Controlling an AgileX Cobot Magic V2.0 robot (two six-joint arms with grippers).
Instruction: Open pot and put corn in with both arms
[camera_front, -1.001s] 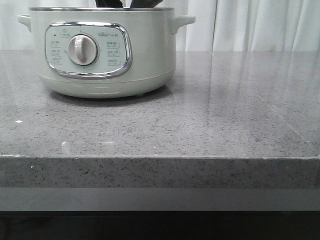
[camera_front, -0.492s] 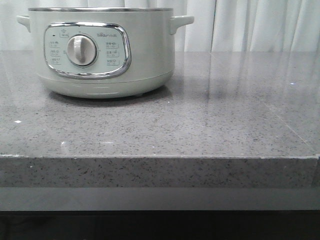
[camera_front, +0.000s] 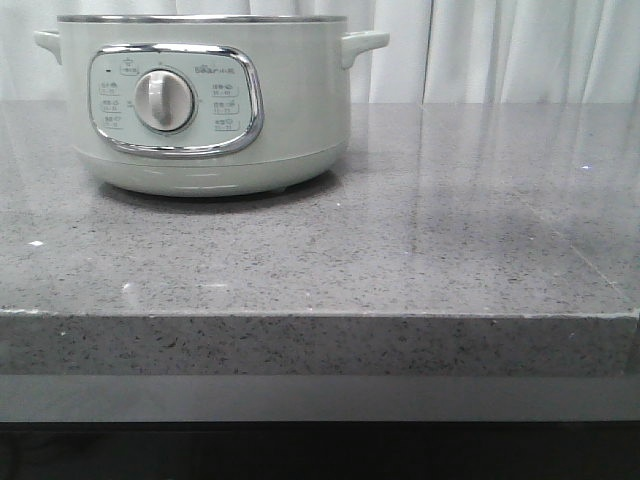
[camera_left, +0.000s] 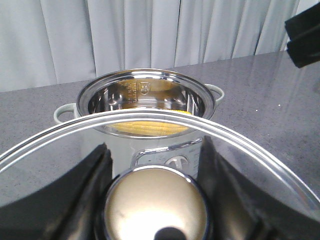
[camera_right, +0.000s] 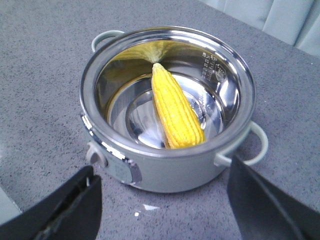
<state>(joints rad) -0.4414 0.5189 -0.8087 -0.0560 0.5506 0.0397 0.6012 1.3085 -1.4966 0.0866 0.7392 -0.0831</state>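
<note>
The pot stands open at the table's back left. The right wrist view shows its steel bowl from above, with the yellow corn lying inside, tapered end against the far wall. The corn also shows in the left wrist view. My left gripper is shut on the round knob of the glass lid and holds the lid up, clear of the pot. My right gripper is open and empty up and to the right of the pot. Neither gripper shows in the front view.
The grey speckled stone table has a front edge near the camera. White curtains hang behind it. A dark part of the right arm shows in the left wrist view, above the table to the pot's right.
Two seconds ago dark gripper fingers showed just above the pot's rim in the front view. They have risen out of that view. The pot has not moved.
</note>
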